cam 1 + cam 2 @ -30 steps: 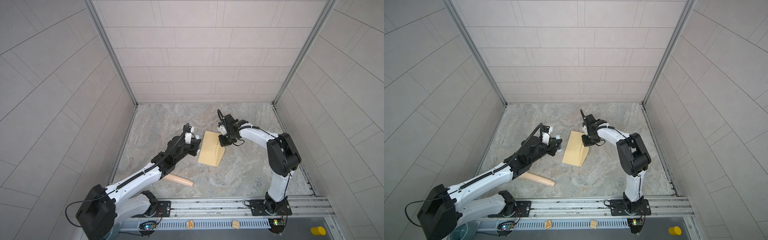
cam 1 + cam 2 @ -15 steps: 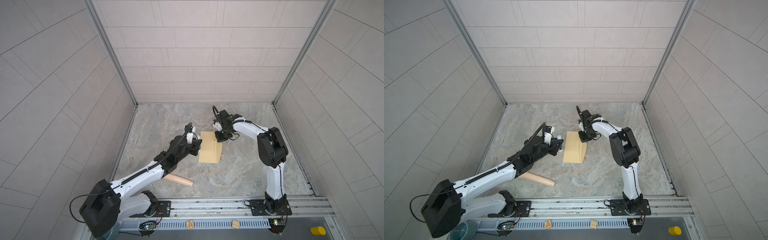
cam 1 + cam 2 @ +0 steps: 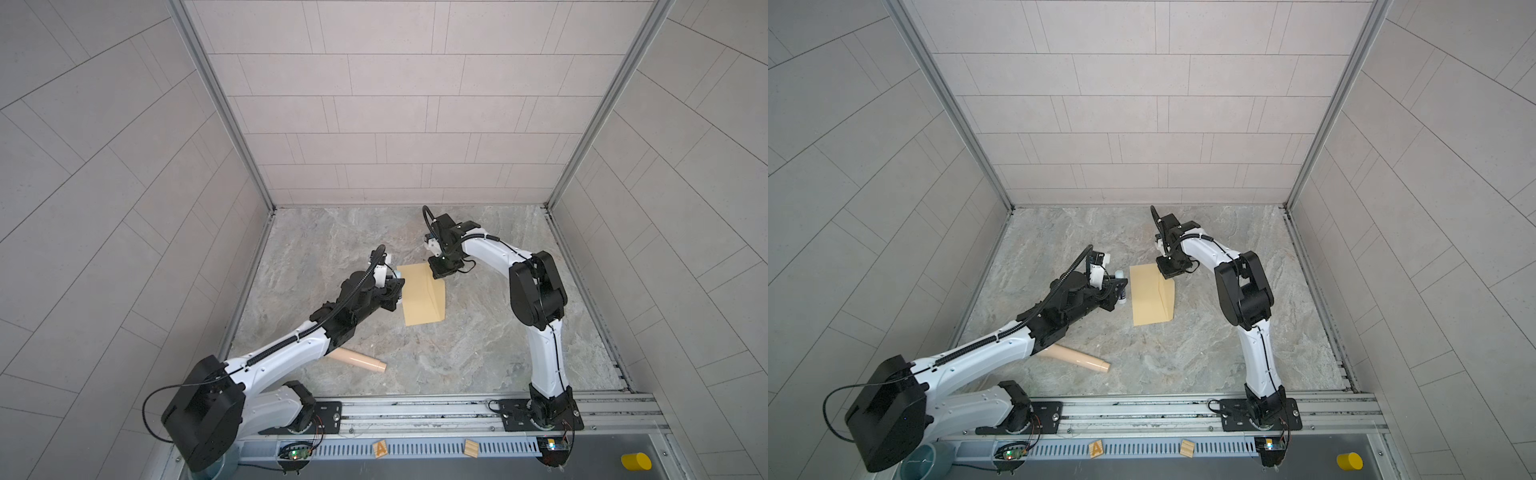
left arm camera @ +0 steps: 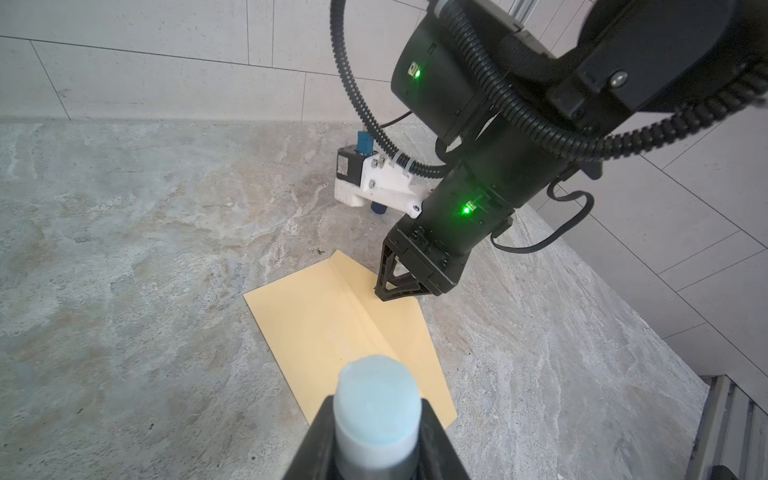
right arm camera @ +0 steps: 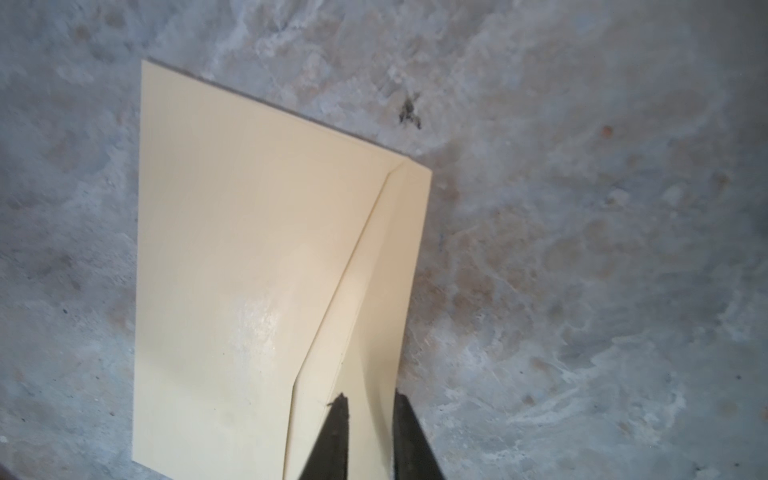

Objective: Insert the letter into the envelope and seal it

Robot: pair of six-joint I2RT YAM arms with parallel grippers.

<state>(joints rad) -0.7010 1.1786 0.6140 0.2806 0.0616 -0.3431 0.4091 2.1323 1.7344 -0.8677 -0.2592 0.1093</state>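
Observation:
The tan envelope [image 3: 417,297] [image 3: 1148,297] lies on the marbled floor, its angled flap [image 5: 374,291] partly raised along the right side. My right gripper [image 5: 371,395] [image 3: 440,274] points down at the flap's far end. Its jaws stand slightly apart and open, with the flap's edge in the gap. My left gripper [image 4: 376,411] [image 3: 1121,291] hovers at the envelope's left edge [image 4: 291,332]. It is shut on a white glue stick [image 4: 376,386] with a pale blue tip. The letter shows in no view.
A beige tube [image 3: 361,360] lies on the floor near the front, partly under my left arm. Two wooden blocks [image 3: 380,449] [image 3: 471,449] and a yellow cylinder [image 3: 636,461] sit by the front rail. Tiled walls close in three sides.
The flap stood raised like a tent in my right gripper and is still partly raised at its jaws. The right gripper moved toward the far end and its jaws parted. The left arm barely moved.

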